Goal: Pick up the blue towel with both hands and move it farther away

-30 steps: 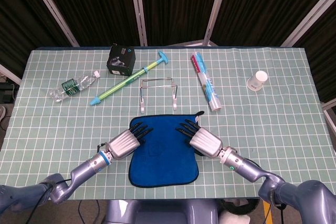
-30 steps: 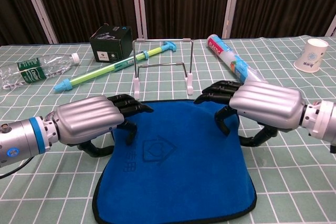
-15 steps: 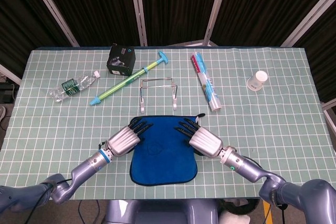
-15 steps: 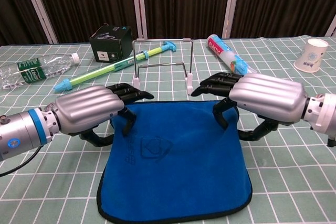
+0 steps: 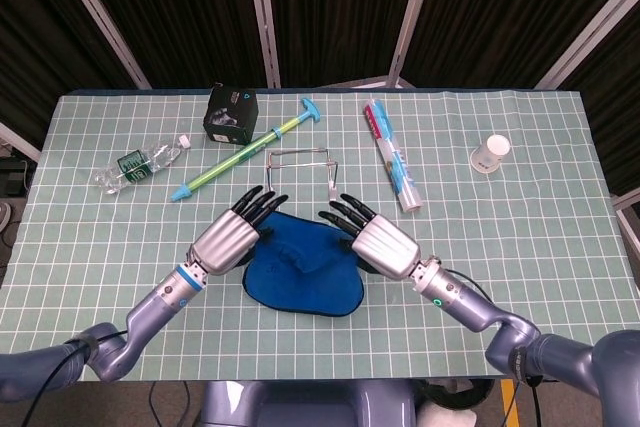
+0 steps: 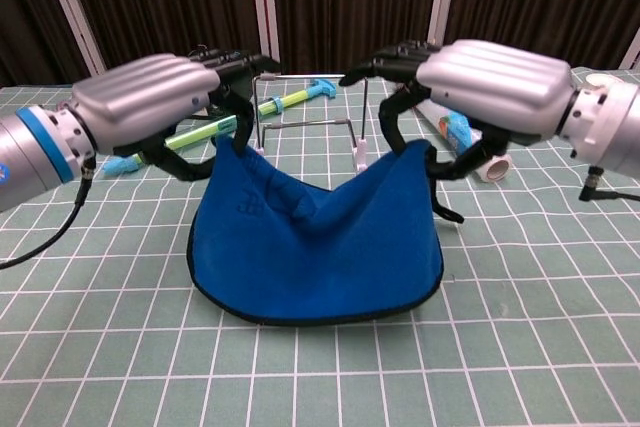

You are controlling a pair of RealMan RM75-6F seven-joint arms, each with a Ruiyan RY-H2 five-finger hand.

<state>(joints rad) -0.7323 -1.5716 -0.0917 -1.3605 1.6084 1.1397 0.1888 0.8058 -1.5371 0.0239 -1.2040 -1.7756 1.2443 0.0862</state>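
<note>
Holding the towel (image 6: 315, 247) by its two far corners, the left hand (image 6: 150, 97) and right hand (image 6: 490, 82) each pinch cloth under curled fingers. Towel hangs sagging between them, lower edge seemingly touching the table (image 5: 520, 207), just short of the wire rack (image 5: 300, 172) at 12 o'clock. Step in hand: lift and carry. Next move, by judgement: raise both hands evenly, clear the rack, travel toward 12 o'clock.
</note>
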